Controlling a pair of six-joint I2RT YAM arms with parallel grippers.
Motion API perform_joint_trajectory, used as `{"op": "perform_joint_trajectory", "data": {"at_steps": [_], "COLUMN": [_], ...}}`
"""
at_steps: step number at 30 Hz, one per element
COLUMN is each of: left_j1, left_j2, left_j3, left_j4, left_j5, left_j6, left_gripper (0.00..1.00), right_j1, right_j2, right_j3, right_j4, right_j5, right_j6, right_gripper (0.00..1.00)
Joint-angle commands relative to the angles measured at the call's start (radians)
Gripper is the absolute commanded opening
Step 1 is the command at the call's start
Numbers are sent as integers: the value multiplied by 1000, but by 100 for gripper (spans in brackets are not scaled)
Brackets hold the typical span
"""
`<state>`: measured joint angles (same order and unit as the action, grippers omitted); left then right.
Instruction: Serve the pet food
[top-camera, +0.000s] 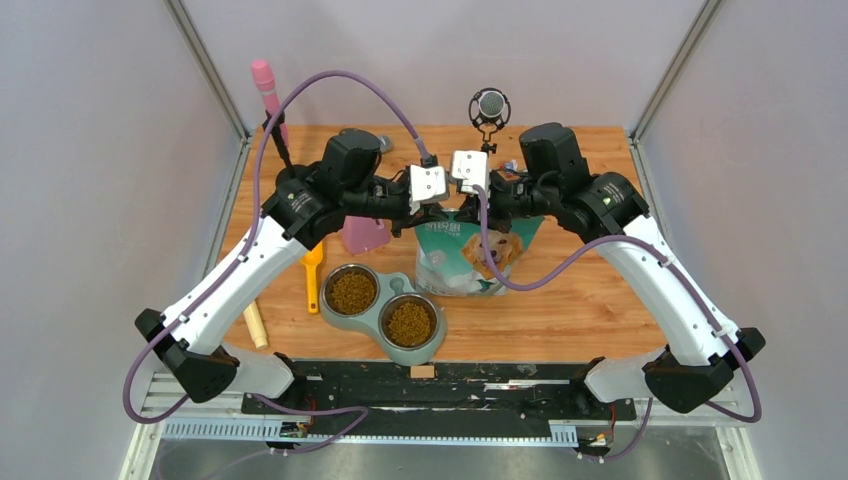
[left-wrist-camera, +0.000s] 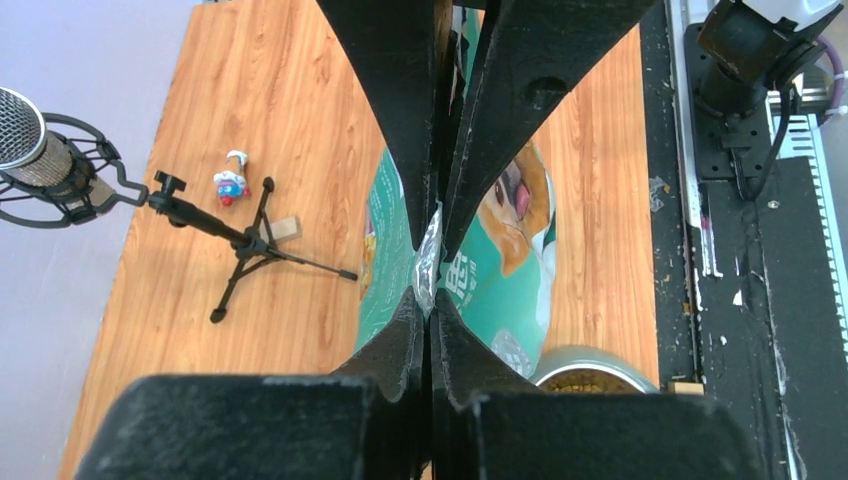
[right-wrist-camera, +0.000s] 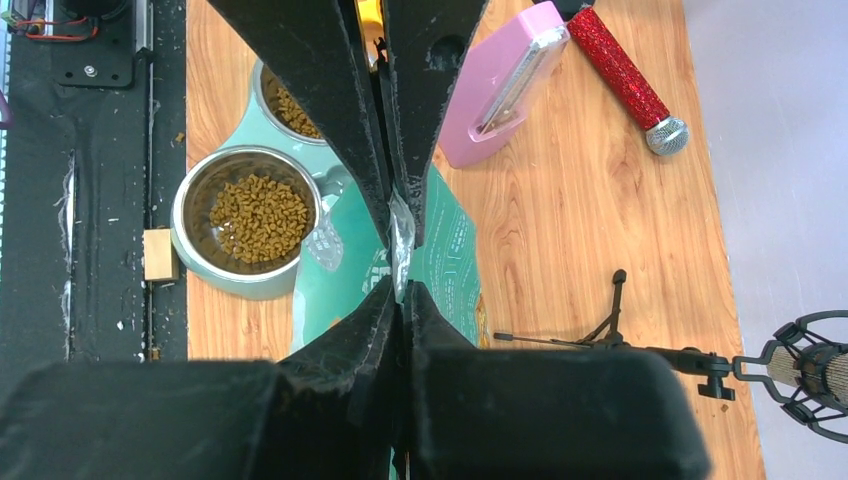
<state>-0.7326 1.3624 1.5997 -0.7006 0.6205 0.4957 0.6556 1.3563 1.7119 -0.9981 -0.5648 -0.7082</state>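
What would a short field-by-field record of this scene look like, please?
left gripper: shut on the bag's silver top edge
right gripper: shut on the same top edge
bag: teal, dog picture, standing behind the feeder
pet food: brown kibble in both steel bowls
feeder: teal stand holding both bowls
scoop: yellow, lying left of the feeder, untouched

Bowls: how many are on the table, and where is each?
2. Both sit in one teal holder near the table's front edge: the left bowl and the right bowl, each with kibble inside.
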Motion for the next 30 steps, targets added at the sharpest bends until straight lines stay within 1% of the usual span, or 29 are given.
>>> {"op": "perform_joint_trajectory", "data": {"at_steps": [1,3,4,5,6,7,9,13,16,18,19,20,21,23,26,30], "left_j1": [-5,-4,-5,-5,-4,-5,-6,-5,-4,-4,-5,-4,-5,-5,-5,-5], "left_j2": [-48,-42,-39,-31,-28,-24,-21,-20,-25,-29,-29,-29,-29,-31,-30,-32], "left_j3": [-1,9,14,24,29,34,35,44,45,47,49,52,55,56,62,74], "left_j4": [59,53,44,26,19,14,9,-27,-55,-72,-78,-80,-84,-82,-73,-66], "left_j5": [-25,-14,-15,-16,-19,-24,-37,-66,-85,-105,-118,-122,-125,-112,-89,-57], "left_j6": [-14,-17,-17,-13,-8,-7,-1,36,70,75,75,73,72,58,46,20], "left_gripper": [0,0,3,9,20,29,34,35,34,28,20,16,8,0,0,0], "right_j1": [-1,-1,0,0,0,0,1,1,1,1,2,4,7,14,30,44], "right_j2": [-29,-24,-20,-16,-11,-6,6,35,49,59,63,68,72,79,93,117], "right_j3": [36,35,37,39,42,46,54,74,83,90,90,92,92,95,107,123], "right_j4": [1,1,1,2,1,1,1,6,6,6,6,7,7,6,9,10], "right_j5": [16,-1,-8,-15,-23,-31,-44,-56,-68,-70,-74,-77,-78,-88,-101,-74], "right_j6": [2,3,3,2,1,2,1,6,0,-1,-3,-5,-7,-13,-20,-23], "right_gripper": [8,13,15,17,18,19,19,19,20,21,21,21,21,21,21,22]}}
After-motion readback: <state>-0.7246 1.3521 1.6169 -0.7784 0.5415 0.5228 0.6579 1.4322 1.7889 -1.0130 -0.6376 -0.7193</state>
